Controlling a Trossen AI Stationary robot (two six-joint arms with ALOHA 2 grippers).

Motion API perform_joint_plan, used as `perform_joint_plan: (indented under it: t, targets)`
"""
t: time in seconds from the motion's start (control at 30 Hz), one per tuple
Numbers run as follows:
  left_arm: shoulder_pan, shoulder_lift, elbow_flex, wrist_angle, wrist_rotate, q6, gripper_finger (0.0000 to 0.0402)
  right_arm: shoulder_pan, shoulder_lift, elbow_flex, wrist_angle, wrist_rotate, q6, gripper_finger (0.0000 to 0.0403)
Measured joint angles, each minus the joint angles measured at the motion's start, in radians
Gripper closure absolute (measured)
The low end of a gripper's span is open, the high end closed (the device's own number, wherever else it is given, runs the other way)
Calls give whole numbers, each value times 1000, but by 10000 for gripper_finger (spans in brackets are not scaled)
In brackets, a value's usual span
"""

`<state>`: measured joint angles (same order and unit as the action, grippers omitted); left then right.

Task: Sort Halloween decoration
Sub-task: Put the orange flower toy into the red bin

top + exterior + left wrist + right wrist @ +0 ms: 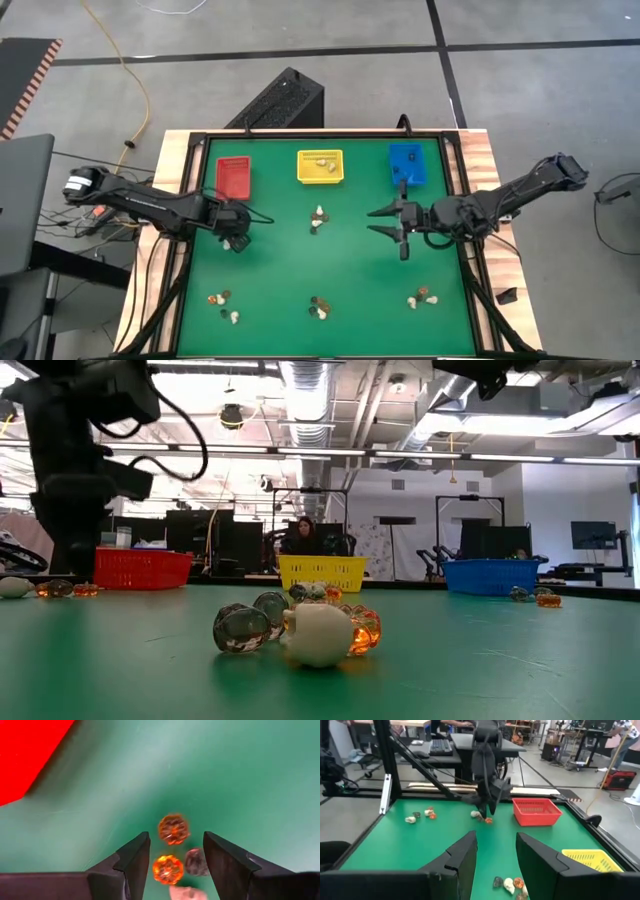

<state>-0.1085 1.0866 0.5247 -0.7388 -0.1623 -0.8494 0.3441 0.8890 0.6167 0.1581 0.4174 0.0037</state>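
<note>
Orange trinkets [173, 828] — between fingers | left claw [175, 852] — spread, none gripped

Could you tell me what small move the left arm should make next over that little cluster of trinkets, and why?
Probably lower the left claw a little and close on one orange trinket. Its jaws are open and straddle that piece, with a second orange one and a dark one close by, so a careful descent should take just one. The right claw waits open by the blue bin.

cream trinket [187, 893] cut off by edge | orange trinkets [173, 828] blurred
</note>
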Motion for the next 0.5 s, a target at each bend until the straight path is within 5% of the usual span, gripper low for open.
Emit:
perform_joint_plan:
  t: [0.5]
  targets:
    - [-1,94,-8,76,13,40,226,3,1,1,7,0,14,235]
